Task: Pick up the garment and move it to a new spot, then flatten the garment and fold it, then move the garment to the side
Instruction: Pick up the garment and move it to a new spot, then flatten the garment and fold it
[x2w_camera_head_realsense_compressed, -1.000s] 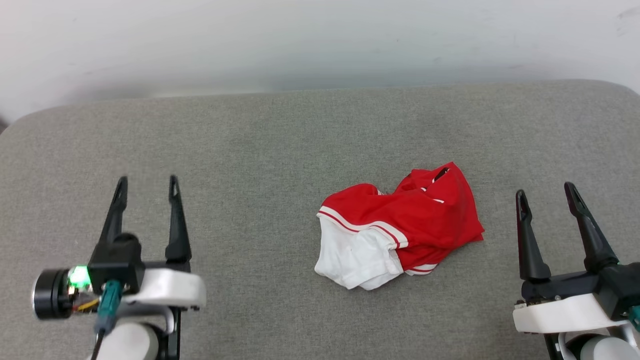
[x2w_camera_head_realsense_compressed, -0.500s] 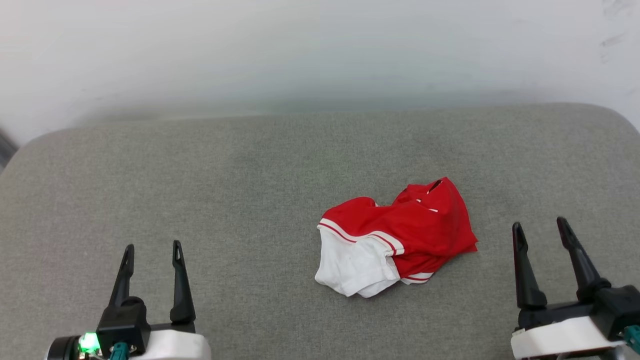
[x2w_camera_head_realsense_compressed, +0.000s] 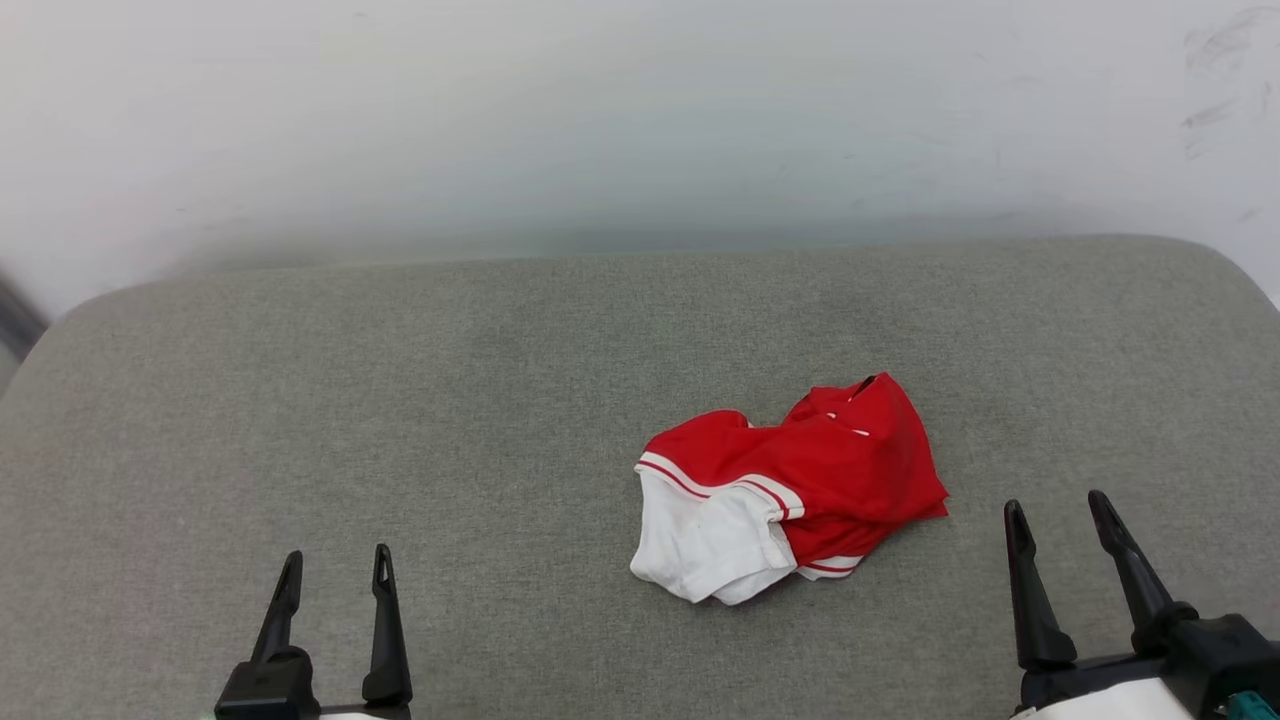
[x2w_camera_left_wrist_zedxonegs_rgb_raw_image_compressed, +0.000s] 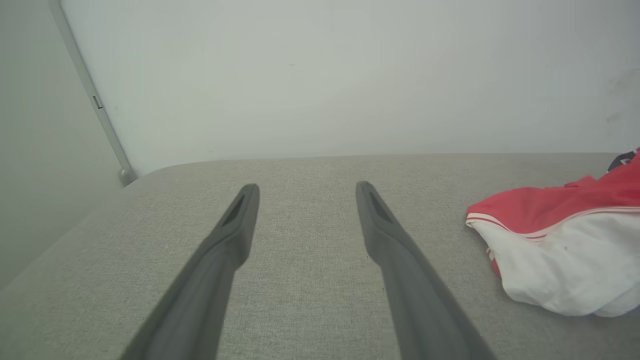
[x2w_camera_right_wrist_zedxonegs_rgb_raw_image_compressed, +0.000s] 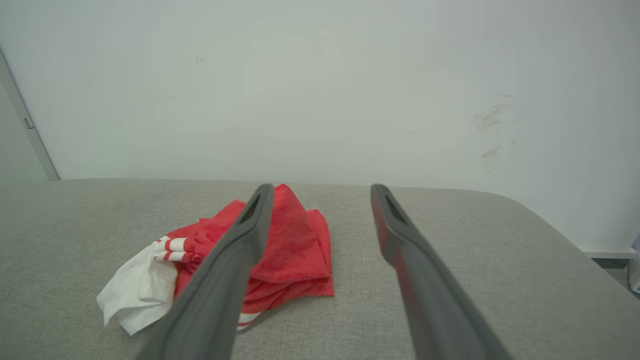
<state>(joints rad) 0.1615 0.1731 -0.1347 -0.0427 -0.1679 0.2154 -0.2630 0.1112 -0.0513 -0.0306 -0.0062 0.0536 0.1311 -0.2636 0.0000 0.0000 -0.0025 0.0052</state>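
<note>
The garment (x2w_camera_head_realsense_compressed: 790, 490) lies crumpled in a heap on the grey padded surface (x2w_camera_head_realsense_compressed: 480, 400), right of centre: red body, a white sleeve at the front left, striped trim along the seam. It also shows at the right edge of the left wrist view (x2w_camera_left_wrist_zedxonegs_rgb_raw_image_compressed: 565, 240) and behind the left finger in the right wrist view (x2w_camera_right_wrist_zedxonegs_rgb_raw_image_compressed: 290, 245). My left gripper (x2w_camera_head_realsense_compressed: 335, 565) stands open near the front edge, well left of the garment. My right gripper (x2w_camera_head_realsense_compressed: 1058, 505) is open too, just right of the heap and clear of it. Nothing is between either pair of fingers.
A pale wall (x2w_camera_head_realsense_compressed: 640, 120) rises behind the surface's rounded far edge. A grey vertical strip (x2w_camera_left_wrist_zedxonegs_rgb_raw_image_compressed: 90, 95) runs down the wall at the left. The surface drops off at its rounded right corner (x2w_camera_right_wrist_zedxonegs_rgb_raw_image_compressed: 550, 220).
The whole head picture has shifted, so the camera has moved: more wall shows above. Both grippers sit lower in the picture than before, still open. The garment lies as it was.
</note>
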